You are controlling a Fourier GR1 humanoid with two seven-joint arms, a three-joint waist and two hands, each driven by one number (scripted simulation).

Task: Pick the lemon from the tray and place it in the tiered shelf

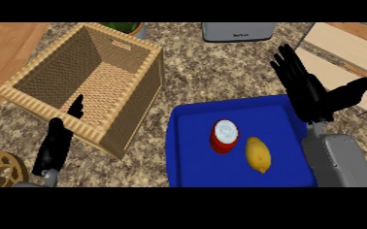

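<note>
lemon (258, 154) on blue tray (193, 167), near but apart from straight-fingered right robot hand (308, 93)

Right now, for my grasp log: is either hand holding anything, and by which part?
Nothing is held. Both the right hand and the left hand are open; the lemon lies free on the blue tray.

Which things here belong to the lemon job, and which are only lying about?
For the job: lemon, blue tray, tiered wooden shelf as the target, right hand open at the tray's far corner.
Lying about: red can on the tray, grey appliance, plant pot, woven basket, left hand resting by the basket.
</note>
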